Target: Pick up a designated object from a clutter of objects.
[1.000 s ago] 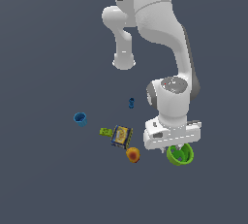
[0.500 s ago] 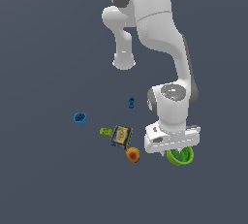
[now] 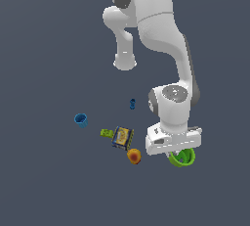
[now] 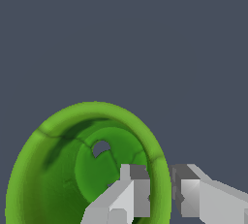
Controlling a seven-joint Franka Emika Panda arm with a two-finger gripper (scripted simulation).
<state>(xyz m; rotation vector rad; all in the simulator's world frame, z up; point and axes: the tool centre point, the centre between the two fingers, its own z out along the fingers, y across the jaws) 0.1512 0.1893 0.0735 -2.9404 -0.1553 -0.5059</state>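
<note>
- Nearest, in the wrist view, the pale grey two-fingered gripper (image 4: 160, 194) stands with its jaws closed on either side of the wall of the bright lime-green round cup with thick walls (image 4: 63, 169): one finger (image 4: 128, 194) is inside the bowl, the other outside the rim. No clear gap shows on either side of the wall, so it is pinched now.
- In the exterior view the green cup (image 3: 182, 157) sits under the white robot hand, at the exterior view's right end of the clutter, partly hidden by it.
- To do this step well, I judge the fingers should press together squarely on the wall, low enough for a firm hold, before any lift; a slanted squeeze could tip or roll the cup.
- Beyond it, toward the exterior view's left, lie a small orange fruit (image 3: 134, 156), a blue-and-yellow box (image 3: 122, 136), a small green block (image 3: 106, 133), a smaller blue cup (image 3: 81, 120) and a tiny blue piece (image 3: 132, 103).
- All rest on a plain, flat, dark grey-blue surface (image 3: 44, 186); no walls or room features show.
</note>
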